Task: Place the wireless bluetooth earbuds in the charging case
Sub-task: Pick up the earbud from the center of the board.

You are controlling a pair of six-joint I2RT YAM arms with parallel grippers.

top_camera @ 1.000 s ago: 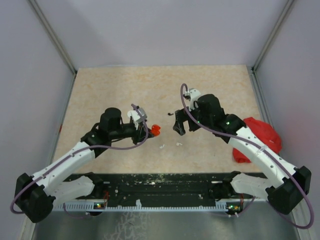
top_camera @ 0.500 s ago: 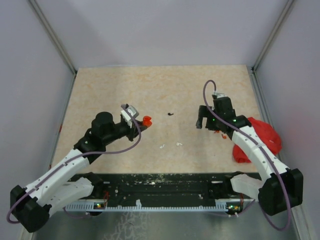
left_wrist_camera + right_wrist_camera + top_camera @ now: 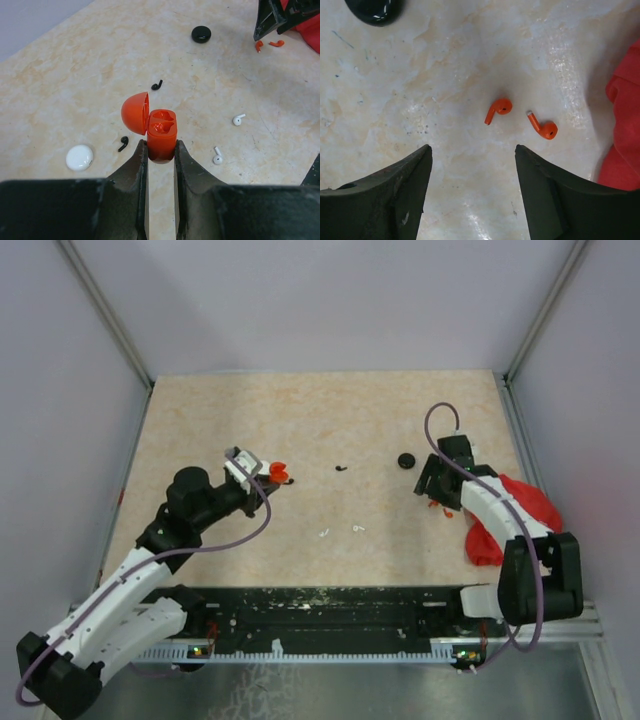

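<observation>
Earbuds: two orange earbuds point(image 3: 498, 110) lie on the table point(image 3: 300, 410) side by side, apart from each other, just beside the red cloth point(image 3: 625, 125). Right jaws spread wide above them, holding nothing; both buds sit beyond the fingertips in the wrist view. Black case point(image 3: 375, 9) lies closed, near, at the upper left of that view.

Left jaws clamp the orange case point(image 3: 161, 137) by its lower body. Case upright, lid point(image 3: 135, 112) hinged open to the left, two wells showing.

Two black earbuds point(image 3: 157, 85) on the table beyond and left of the held case, well apart from each other. Two white earbuds point(image 3: 238, 119) to its right. White case point(image 3: 80, 157) closed, at left, near one black bud.
</observation>
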